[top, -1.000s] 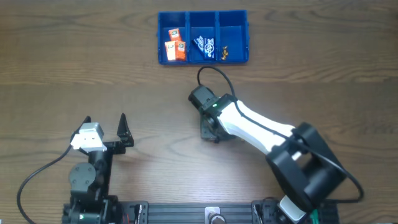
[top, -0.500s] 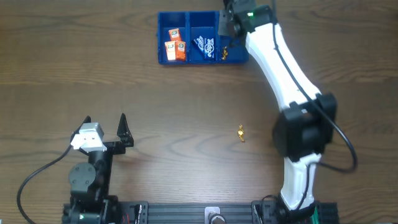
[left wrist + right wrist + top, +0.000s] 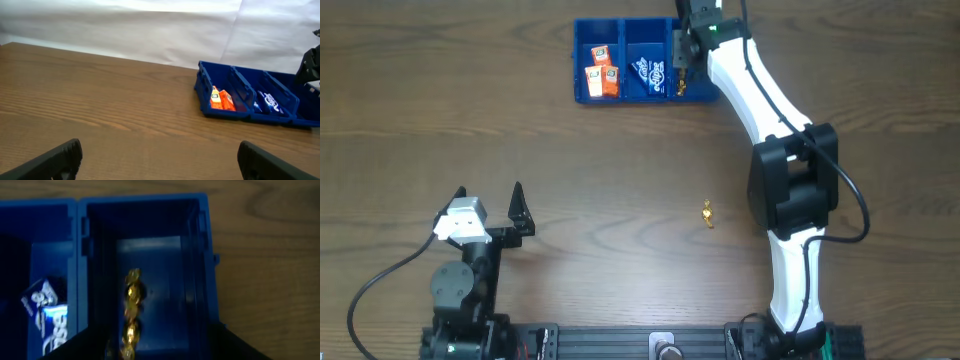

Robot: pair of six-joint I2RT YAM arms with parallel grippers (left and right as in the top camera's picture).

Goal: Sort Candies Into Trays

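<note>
Top view, tray: a blue plastic three-compartment tray [image 3: 620, 99] sits at the far side of the wooden surface [image 3: 440, 110].
Top view, contents: orange wrapped candies [image 3: 601, 78] in the left compartment, blue-and-white wrapped candies [image 3: 648, 70] in the middle, small gold wrapped candies [image 3: 680, 86] in the right.
Top view, loose candy: a single gold wrapped candy [image 3: 707, 213] lies on the surface, well apart from the tray.
Top view, right arm [image 3: 760, 90]: stretched up to the tray's right end.
Top view, left arm [image 3: 470, 260]: low at the left, far from the tray.
Left wrist view, left jaws: spread wide and released, with nothing between them. The tray [image 3: 202, 85] is ahead with the orange wrapped candies [image 3: 222, 99] inside.
Right wrist view, right jaws: released, above the right compartment of the tray [image 3: 202, 290]. The small gold wrapped candies [image 3: 133, 292] lie in a line below, and the blue-and-white wrapped candies [image 3: 47, 317] are next door.
</note>
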